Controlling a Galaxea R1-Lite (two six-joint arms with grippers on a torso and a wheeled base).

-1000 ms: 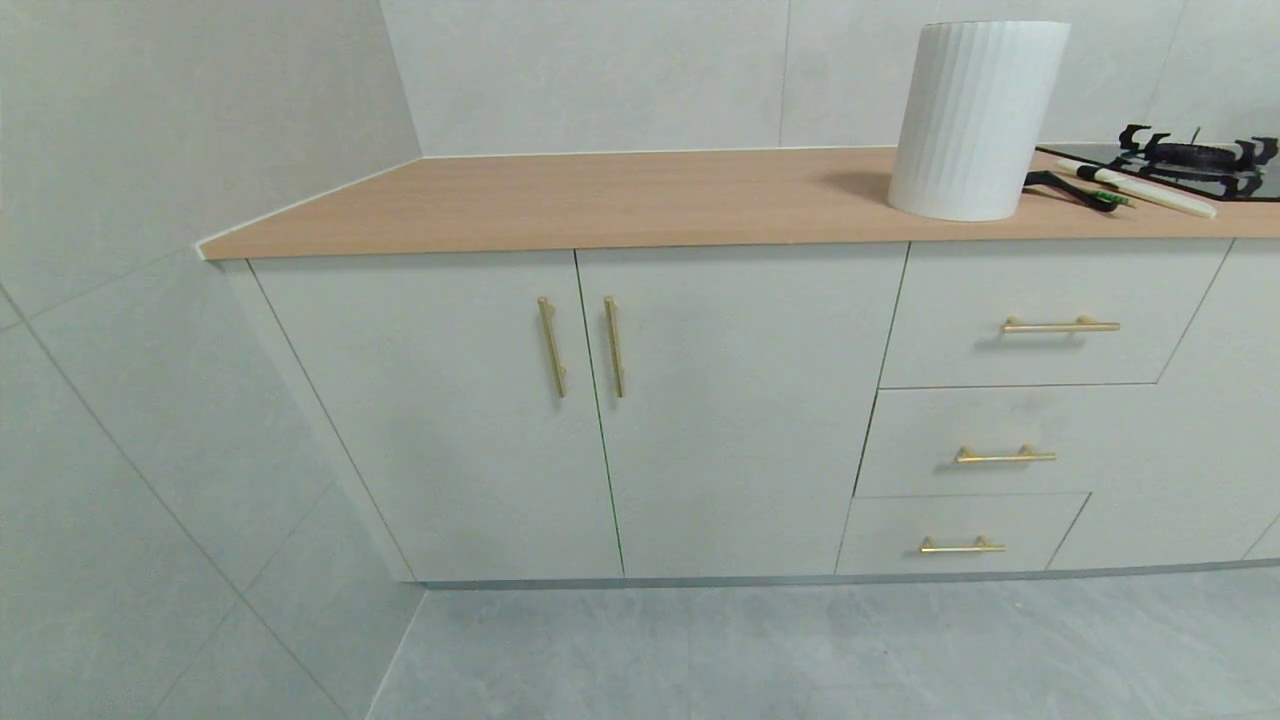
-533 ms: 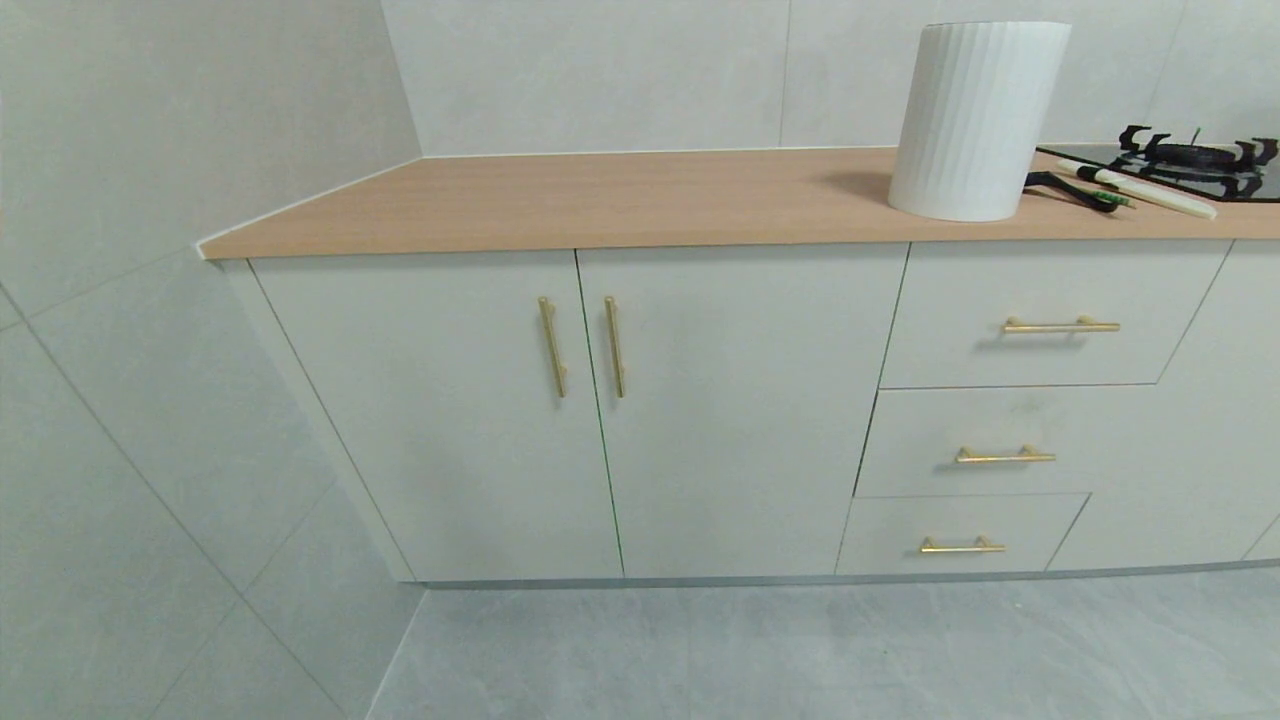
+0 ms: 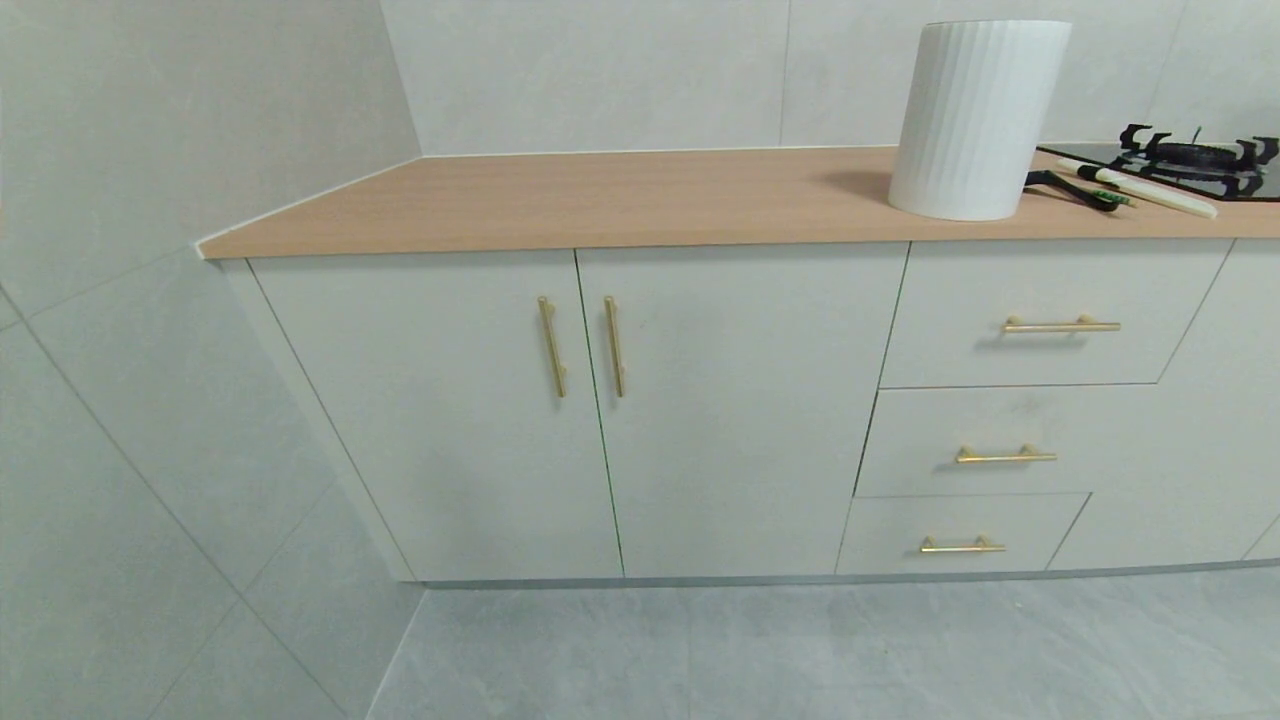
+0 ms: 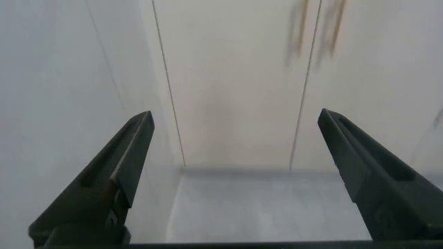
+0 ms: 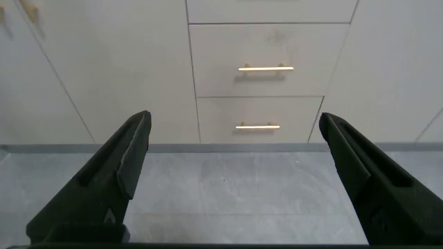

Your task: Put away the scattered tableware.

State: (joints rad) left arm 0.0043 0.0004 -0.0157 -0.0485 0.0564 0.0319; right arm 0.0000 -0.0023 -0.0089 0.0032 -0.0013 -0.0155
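Observation:
A tall white ribbed container (image 3: 975, 118) stands on the wooden countertop (image 3: 600, 200) at the right. Just right of it lie a black-handled utensil (image 3: 1070, 188) and a cream-coloured utensil with a black band (image 3: 1140, 188), beside the black stove (image 3: 1195, 158). My left gripper (image 4: 235, 124) hangs open low before the cabinet doors (image 4: 235, 83), holding nothing. My right gripper (image 5: 235, 124) is open too, above the floor in front of the lower drawers (image 5: 266, 69).
White cabinet doors with gold handles (image 3: 580, 345) fill the front below the counter, with three drawers (image 3: 1040, 325) to the right. A tiled wall (image 3: 150, 250) closes the left side. Grey tiled floor (image 3: 800, 650) lies in front.

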